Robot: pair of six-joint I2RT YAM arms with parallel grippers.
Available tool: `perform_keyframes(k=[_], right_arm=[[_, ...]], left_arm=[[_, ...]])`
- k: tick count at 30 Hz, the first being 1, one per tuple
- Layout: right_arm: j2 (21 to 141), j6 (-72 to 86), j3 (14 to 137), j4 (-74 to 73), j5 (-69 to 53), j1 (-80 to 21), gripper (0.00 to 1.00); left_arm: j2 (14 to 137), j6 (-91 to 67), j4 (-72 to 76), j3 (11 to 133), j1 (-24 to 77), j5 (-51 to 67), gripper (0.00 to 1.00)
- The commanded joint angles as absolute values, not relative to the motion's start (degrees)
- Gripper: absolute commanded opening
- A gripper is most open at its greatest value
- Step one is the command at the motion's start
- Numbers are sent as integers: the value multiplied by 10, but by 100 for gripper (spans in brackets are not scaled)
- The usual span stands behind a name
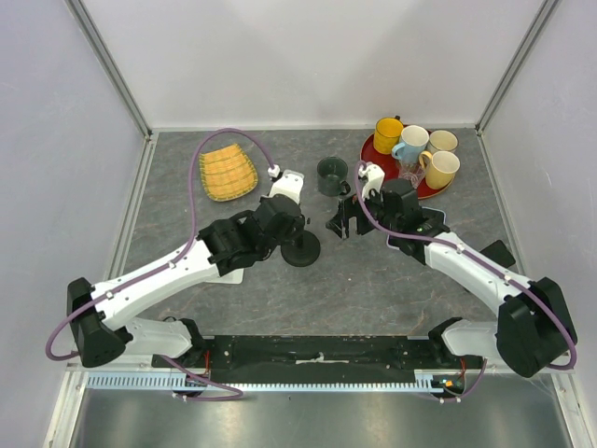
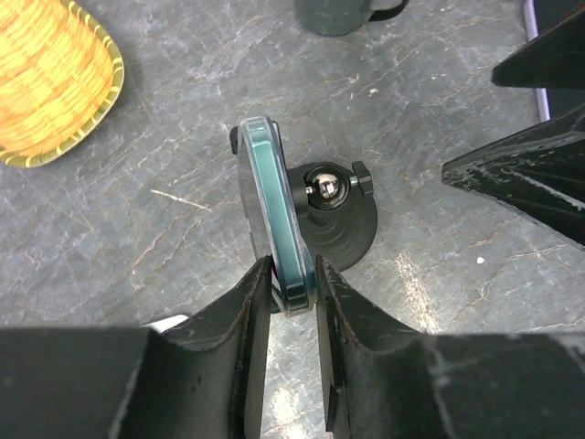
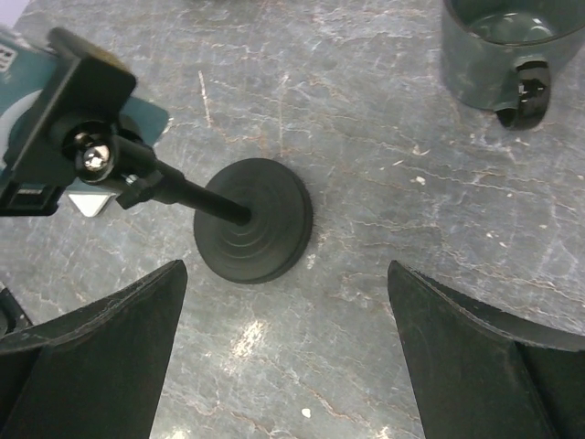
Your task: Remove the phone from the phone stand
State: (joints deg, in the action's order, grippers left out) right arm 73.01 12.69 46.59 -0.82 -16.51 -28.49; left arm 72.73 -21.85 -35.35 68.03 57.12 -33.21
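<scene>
Working near the middle of the table (image 1: pixel 373 294), you have bare grey surface in front of the phone stand (image 1: pixel 300 249) and to both sides; the enclosure walls stand well apart from both arms. The phone (image 2: pixel 274 210) stands on edge at the head of the stand, above the round black base; the left gripper (image 2: pixel 292 285) pinches the phone's lower end, one finger (image 2: pixel 249 306) pressed on each face. The right gripper (image 3: pixel 283 274) hangs to the right of the stand's base with its fingers spread wide, touching nothing.

Behind the stand, a dark green mug (image 1: pixel 332 175) sits near the right gripper; it is the closest obstacle on the far side. A yellow woven basket (image 1: pixel 228 173) lies to the far left, apart from the left arm; a red tray (image 1: pixel 367 149) holding four cups sits at the far right, just behind the right arm's wrist.

From above, the left wrist hides the phone, so you see only the stand's base; the left wrist view shows the phone's teal edge and the ball joint beside it; the right wrist view shows the stem leaning up and left from the base to the black cradle, with the teal phone behind it; you cannot tell from any view whether the cradle grips the phone.
</scene>
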Motion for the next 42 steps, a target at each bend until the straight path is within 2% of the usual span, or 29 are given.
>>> perform_keyframes(k=[1, 7, 14, 18, 21, 28, 35, 42], right_arm=[[721, 132, 454, 49, -228, -287, 98], [713, 96, 438, 94, -275, -315, 98], [724, 91, 448, 102, -261, -332, 98], [721, 91, 441, 121, -245, -333, 98], [708, 93, 428, 147, -229, -332, 98], [676, 145, 365, 244, -128, -332, 98], [684, 134, 359, 259, -178, -331, 98], [756, 153, 385, 302, -258, -333, 93]], left_arm=[[690, -156, -292, 671, 571, -291, 33], [683, -163, -297, 667, 571, -300, 41], [688, -189, -296, 668, 571, -305, 50], [694, -220, -300, 668, 571, -316, 62], [701, -242, -314, 677, 571, -338, 68], [729, -240, -332, 693, 571, -366, 68], [751, -234, -335, 700, 571, -386, 66], [764, -240, -340, 708, 571, -390, 59]])
